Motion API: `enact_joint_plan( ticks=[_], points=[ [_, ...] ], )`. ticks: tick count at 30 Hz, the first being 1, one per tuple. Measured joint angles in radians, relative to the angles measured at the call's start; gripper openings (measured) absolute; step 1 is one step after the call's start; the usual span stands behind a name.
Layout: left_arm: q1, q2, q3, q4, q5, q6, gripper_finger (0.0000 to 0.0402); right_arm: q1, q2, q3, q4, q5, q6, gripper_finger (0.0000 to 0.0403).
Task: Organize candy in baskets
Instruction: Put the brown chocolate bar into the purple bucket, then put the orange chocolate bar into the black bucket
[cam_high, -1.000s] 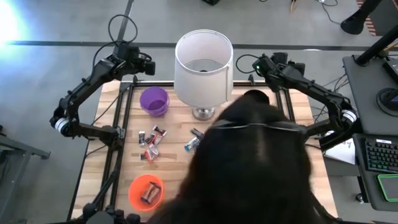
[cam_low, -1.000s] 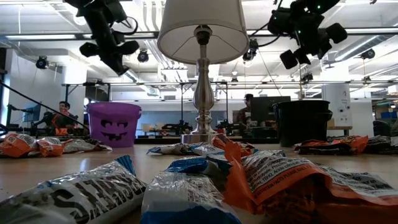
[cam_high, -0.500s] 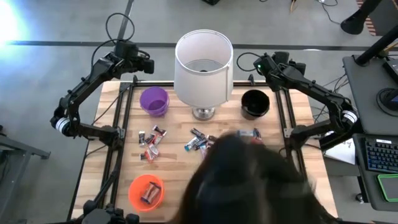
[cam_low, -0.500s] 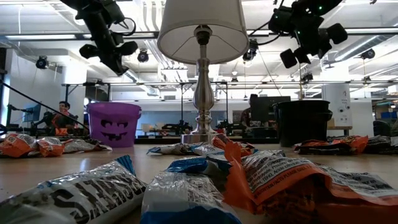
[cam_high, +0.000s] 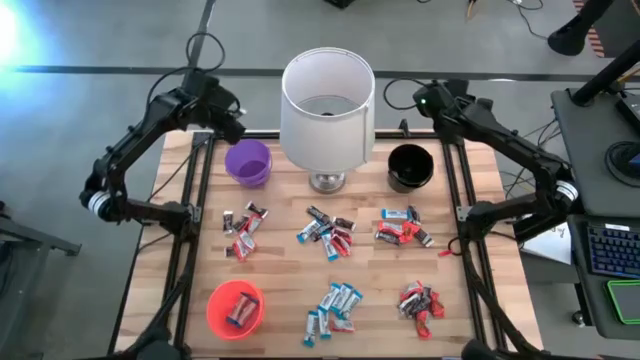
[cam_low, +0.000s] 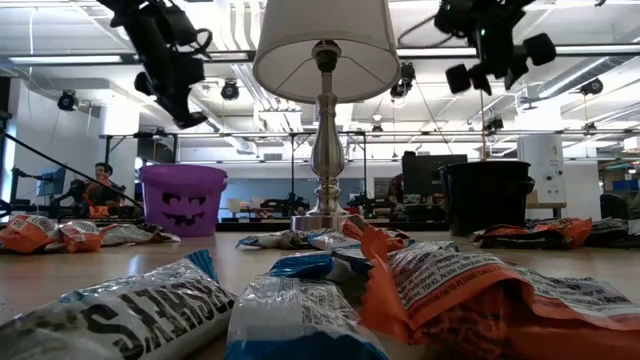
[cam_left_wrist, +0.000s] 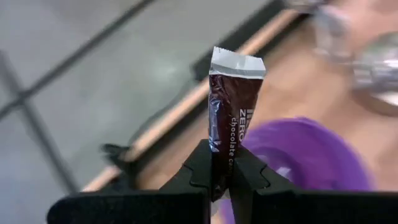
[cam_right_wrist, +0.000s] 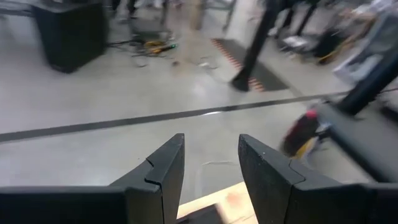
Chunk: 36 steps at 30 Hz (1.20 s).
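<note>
— What have you got, and where?

— My left end effector (cam_left_wrist: 221, 177) is clamped on the lower end of a dark bar (cam_left_wrist: 233, 115), which stands upright above the fingers. I hang at the far left of the table (cam_high: 275, 270), just beside the purple bowl (cam_high: 247, 161), I'd guess because that bowl takes this bar.

— The right one?

— My right end effector (cam_right_wrist: 211, 165) waits far right, near the black bowl (cam_high: 409, 166), fingers apart, empty.

— The views differ?

— Only the left wrist view shows the bar. The high view shows the candy (cam_high: 326, 232) in clusters and the orange bowl (cam_high: 235, 308) at the near left.
</note>
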Motion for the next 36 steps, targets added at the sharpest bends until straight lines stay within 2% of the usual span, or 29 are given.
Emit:
enact_joint_plan(
  ticks=[4, 9, 17, 20, 36],
  points=[
    [0.000, -0.020, 0.003, -0.095, 0.098, -0.004, 0.0001, 0.000, -0.028, 0.027, -0.002, -0.092, 0.036, 0.0144],
    [0.000, -0.037, 0.016, -0.246, 0.117, 0.040, 0.0001, 0.006, -0.042, 0.044, -0.020, -0.154, 0.054, 0.0144],
    [0.000, -0.040, 0.017, -0.289, 0.324, 0.064, 0.0002, 0.006, -0.080, 0.067, -0.042, -0.268, 0.059, 0.0144],
    [0.000, -0.038, 0.017, -0.298, 0.350, 0.071, 0.0008, 0.006, -0.096, 0.077, -0.045, -0.321, 0.067, 0.0144],
    [0.000, -0.011, 0.017, -0.296, 0.355, 0.075, 0.0133, 0.006, -0.119, 0.098, -0.059, -0.377, 0.028, 0.0144]
  ],
)
